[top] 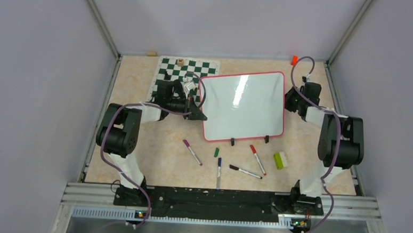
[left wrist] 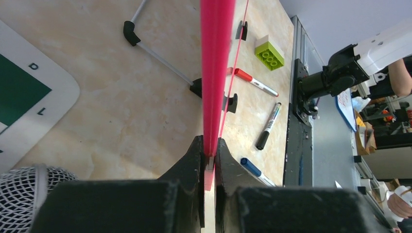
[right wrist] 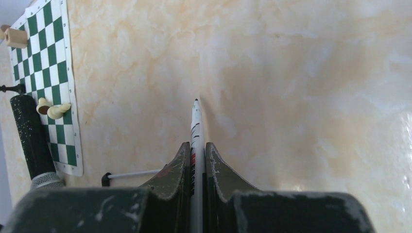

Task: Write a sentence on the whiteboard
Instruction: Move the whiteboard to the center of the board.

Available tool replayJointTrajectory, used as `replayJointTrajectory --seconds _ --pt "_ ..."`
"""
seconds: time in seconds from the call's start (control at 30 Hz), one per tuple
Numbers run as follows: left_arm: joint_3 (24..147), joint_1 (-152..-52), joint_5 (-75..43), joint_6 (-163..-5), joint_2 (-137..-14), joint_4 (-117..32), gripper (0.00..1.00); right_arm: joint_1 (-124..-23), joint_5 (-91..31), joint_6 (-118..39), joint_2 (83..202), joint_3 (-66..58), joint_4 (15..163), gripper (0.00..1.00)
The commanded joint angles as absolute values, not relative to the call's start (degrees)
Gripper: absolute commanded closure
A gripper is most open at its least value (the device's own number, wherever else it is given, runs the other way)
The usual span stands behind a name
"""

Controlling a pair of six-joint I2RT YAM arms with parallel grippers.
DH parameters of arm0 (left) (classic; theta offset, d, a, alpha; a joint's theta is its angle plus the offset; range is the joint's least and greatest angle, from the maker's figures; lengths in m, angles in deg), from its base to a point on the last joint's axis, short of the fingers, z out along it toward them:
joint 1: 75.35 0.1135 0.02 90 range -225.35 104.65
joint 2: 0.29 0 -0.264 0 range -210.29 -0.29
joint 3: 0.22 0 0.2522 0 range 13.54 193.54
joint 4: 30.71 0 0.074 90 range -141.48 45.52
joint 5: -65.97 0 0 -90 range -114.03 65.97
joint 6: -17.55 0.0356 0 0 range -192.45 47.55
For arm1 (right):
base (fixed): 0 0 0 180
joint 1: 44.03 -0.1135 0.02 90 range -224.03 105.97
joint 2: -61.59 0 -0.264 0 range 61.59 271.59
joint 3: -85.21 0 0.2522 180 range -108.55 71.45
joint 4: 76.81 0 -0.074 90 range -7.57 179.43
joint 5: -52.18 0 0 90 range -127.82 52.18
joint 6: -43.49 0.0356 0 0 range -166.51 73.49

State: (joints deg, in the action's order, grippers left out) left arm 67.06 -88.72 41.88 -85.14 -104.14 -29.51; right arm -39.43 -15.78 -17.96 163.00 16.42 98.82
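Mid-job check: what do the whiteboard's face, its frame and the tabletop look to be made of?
Glossy white rectangular whiteboard: smooth coated face, perhaps melamine or painted steel; it mirrors bright light streaks. Thin red-pink frame: likely plastic, with even, saturated colour. Beige marbled tabletop: probably laminate with printed stone pattern and a faint sheen.

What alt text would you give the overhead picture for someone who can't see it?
A blank, pink-framed whiteboard sits on a beige table; the left gripper pinches its left edge, the right gripper is at its right edge. Loose markers lie in front.
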Motion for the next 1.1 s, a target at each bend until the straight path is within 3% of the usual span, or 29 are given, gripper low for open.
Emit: replayJointTrajectory --seconds 0.0,0.17,0.33,0.53,0.77,0.8,0.83,1.07 --pt "64.93 -89.79 43.44 -88.92 -102.32 -25.6 1.0 -42.23 -15.91 -16.05 156.74 21.18 101.56 1.0" --pt "63.05 -89.85 41.93 -88.72 -100.06 -25.36 1.0 -42.29 -18.37 -15.02 151.72 25.82 102.98 1.0" --pt "62.75 -89.85 39.53 -87.96 -99.64 -26.7 0.97 -40.81 -18.65 -16.64 154.0 19.16 95.5 1.0" --pt "63.47 -89.85 38.86 -86.01 -99.48 -29.22 0.61 -37.59 -19.94 -17.2 155.72 14.19 93.25 1.0" --pt "62.41 -89.39 36.08 -84.69 -97.12 -29.71 0.39 -31.45 -22.8 -14.64 158.57 8.07 86.3 1.0" --pt "61.62 -89.06 35.93 -84.67 -96.07 -29.08 0.13 -30.29 -22.78 -13.86 158.29 8.01 85.87 1.0" --pt "60.91 -88.75 35.46 -84.86 -94.91 -28.41 0.03 -29.35 -23.17 -13.14 157.61 8.18 85.53 1.0" --pt "53.37 -87.22 25.71 -86.18 -83.02 -24.32 0.01 -28.4 -29.85 -13.3 148.39 12.93 83.11 1.0"
